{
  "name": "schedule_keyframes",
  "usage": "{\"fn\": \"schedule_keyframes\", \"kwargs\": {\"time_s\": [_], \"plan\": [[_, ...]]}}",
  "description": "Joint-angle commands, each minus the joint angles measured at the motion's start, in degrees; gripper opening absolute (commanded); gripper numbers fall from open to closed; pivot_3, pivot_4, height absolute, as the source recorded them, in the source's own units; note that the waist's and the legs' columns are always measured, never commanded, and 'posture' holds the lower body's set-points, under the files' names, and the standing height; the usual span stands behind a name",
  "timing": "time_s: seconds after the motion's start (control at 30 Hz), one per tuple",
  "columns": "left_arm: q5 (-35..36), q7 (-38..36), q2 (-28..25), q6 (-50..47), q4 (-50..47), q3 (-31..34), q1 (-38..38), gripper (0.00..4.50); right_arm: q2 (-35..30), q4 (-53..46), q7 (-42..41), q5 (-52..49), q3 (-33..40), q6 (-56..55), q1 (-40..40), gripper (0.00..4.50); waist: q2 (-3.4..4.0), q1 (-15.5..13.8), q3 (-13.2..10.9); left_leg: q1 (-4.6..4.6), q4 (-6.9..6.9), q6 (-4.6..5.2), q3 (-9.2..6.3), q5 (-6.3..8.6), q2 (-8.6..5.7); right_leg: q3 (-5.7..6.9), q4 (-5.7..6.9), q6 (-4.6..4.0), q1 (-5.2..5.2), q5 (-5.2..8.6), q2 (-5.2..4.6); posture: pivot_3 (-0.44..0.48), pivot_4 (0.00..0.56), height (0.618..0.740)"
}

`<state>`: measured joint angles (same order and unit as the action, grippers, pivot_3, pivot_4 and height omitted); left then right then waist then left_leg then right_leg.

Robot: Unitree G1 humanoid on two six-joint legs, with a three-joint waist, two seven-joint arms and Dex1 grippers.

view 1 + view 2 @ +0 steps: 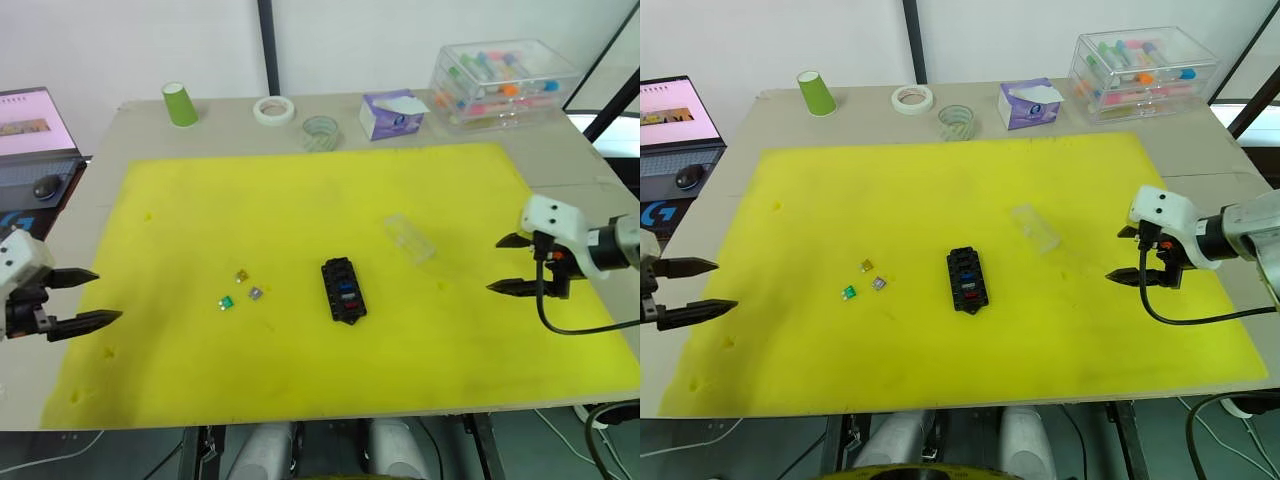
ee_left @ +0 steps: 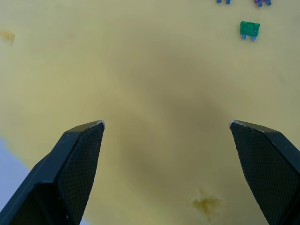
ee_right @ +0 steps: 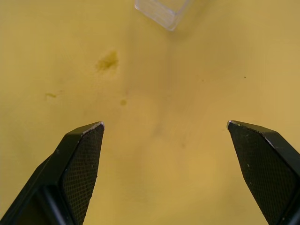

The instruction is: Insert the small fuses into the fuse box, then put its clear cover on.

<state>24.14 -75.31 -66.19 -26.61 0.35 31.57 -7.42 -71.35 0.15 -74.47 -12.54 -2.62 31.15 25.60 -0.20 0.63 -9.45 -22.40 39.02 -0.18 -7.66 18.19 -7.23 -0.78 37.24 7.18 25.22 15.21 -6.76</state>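
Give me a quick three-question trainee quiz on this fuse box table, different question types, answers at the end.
1. True or false: the transparent plastic rectangular cover is already on the black plastic slotted fuse box.
2. How many tiny loose blade fuses lie on the yellow foam mat?
3. Which gripper is nearer the cover: A left gripper, B right gripper?

Key: 1 false; 2 three; 3 B.
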Motion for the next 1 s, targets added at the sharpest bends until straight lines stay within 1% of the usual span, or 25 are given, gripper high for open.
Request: {"fn": "schedule_keyframes", "kwargs": {"time_s": [0.03,0.2,0.37,0.43,0.5,0.67,0.73,0.9,1.0], "plan": [[-0.2,-0.1,-0.1,1.4,-0.7,-1.1,0.8,4.50,-0.6,-2.2,0.2,-0.5,2.2,0.4,1.4,4.47,0.00,0.0,0.0,0.00,0.00,0.00,0.00,0.00,0.00,0.00,0.00,0.00,0.00,0.00,0.00,0.000,0.150,0.740],[1.9,0.4,1.0,0.1,-3.0,-5.1,4.4,4.50,2.4,-6.4,-0.1,-2.6,0.8,3.5,5.6,4.47,0.06,0.1,0.0,0.00,0.00,0.00,0.00,0.00,0.02,-0.01,0.01,0.00,0.02,0.00,0.02,0.000,0.150,0.740],[5.7,-0.1,3.3,-4.9,-6.3,-12.5,11.4,4.50,10.1,-13.7,-0.1,-8.7,-1.9,11.3,15.4,4.47,0.06,0.1,0.0,-0.01,0.01,0.00,0.00,0.00,0.03,-0.01,0.02,0.01,0.03,0.00,0.03,0.000,0.150,0.740],[9.1,-1.4,4.5,-9.7,-6.6,-15.5,14.4,4.50,13.8,-17.0,0.1,-11.6,-3.6,14.4,18.8,4.47,0.05,0.1,0.0,-0.02,0.00,0.00,0.00,0.00,0.03,-0.01,0.03,0.01,0.04,0.00,0.03,0.000,0.150,0.740],[10.7,-2.4,5.4,-13.1,-6.1,-18.5,16.5,4.50,16.9,-19.8,0.3,-14.1,-5.2,17.0,21.3,4.47,0.04,0.1,0.0,-0.04,0.03,0.00,-0.01,0.00,0.03,0.00,0.02,0.01,0.04,0.00,0.03,0.000,0.150,0.740],[14.4,-4.4,7.6,-23.3,-0.3,-24.6,22.6,4.50,22.8,-23.0,2.3,-15.0,-10.0,18.8,24.7,4.47,-0.02,0.0,0.0,-0.05,0.10,0.00,-0.05,0.00,0.01,0.02,0.07,0.01,0.04,-0.01,0.04,0.000,0.150,0.740],[14.6,-4.7,8.6,-26.5,2.6,-26.9,25.2,4.50,25.1,-23.4,3.6,-14.5,-11.8,18.6,25.6,4.47,-0.07,0.1,0.0,-0.04,0.13,0.01,-0.07,-0.01,0.00,0.04,0.09,0.01,0.03,-0.01,0.05,0.000,0.150,0.740],[14.9,-5.1,10.5,-31.7,8.9,-29.7,29.8,4.50,27.4,-23.7,5.4,-14.7,-13.4,18.6,26.5,4.47,-0.07,0.3,0.0,-0.05,0.12,0.00,-0.08,-0.01,-0.03,0.06,0.10,0.01,0.07,-0.01,0.04,0.000,0.150,0.740],[13.7,-5.5,11.5,-32.2,11.8,-31.5,30.9,4.50,27.7,-23.9,6.1,-14.3,-14.0,18.2,26.5,4.47,-0.08,0.3,0.0,-0.05,0.13,0.00,-0.08,-0.01,-0.02,0.08,0.12,0.01,0.08,-0.01,0.06,0.000,0.150,0.740]]}}
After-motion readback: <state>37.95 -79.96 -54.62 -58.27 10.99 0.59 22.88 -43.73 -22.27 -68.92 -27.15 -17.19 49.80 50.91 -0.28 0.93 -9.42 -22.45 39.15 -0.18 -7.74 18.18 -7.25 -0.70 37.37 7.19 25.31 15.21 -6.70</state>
